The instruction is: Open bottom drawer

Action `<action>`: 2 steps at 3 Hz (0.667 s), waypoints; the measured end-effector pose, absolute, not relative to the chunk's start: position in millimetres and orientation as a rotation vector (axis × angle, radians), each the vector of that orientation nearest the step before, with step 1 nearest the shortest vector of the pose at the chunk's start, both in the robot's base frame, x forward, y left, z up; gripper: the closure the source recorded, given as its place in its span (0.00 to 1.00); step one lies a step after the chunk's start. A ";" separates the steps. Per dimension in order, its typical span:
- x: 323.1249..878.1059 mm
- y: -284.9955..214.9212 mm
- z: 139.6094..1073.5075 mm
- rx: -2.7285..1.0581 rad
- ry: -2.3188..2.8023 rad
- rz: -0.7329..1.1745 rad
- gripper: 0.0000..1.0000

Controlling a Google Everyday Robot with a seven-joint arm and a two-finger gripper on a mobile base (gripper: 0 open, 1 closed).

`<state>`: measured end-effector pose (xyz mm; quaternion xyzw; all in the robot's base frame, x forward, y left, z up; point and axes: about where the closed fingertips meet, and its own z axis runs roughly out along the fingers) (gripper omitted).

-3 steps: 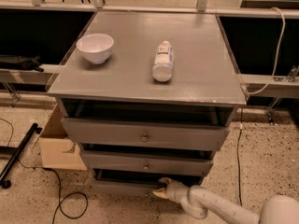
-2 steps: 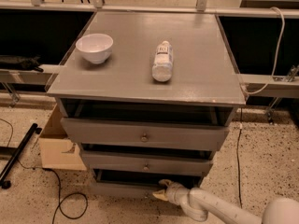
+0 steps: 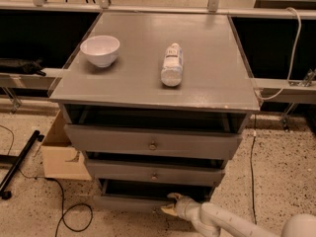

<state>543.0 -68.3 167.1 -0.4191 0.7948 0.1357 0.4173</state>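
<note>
The grey cabinet has three drawers. The bottom drawer point(image 3: 126, 201) is the lowest, slimmest grey front, near the floor, with a dark gap above it. Its knob is hidden behind my gripper. My gripper point(image 3: 170, 204) is at the centre of that front, at the end of my white arm point(image 3: 222, 222) that comes in from the lower right. The middle drawer point(image 3: 154, 173) and the top drawer point(image 3: 152, 143) sit above it, each with a small round knob.
A white bowl point(image 3: 100, 50) and a lying white bottle point(image 3: 172, 64) are on the cabinet top point(image 3: 212, 68). A cardboard box point(image 3: 59, 154) stands at the cabinet's left. Black cables point(image 3: 66, 216) and a black pole point(image 3: 19, 162) lie on the speckled floor.
The gripper and arm have stayed at the bottom drawer's centre; the drawer has slid a little further open.
</note>
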 end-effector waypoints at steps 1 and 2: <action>542.7 -68.3 172.5 -1.052 1.995 0.341 1.00; 537.0 -69.1 174.8 -1.045 2.001 0.344 1.00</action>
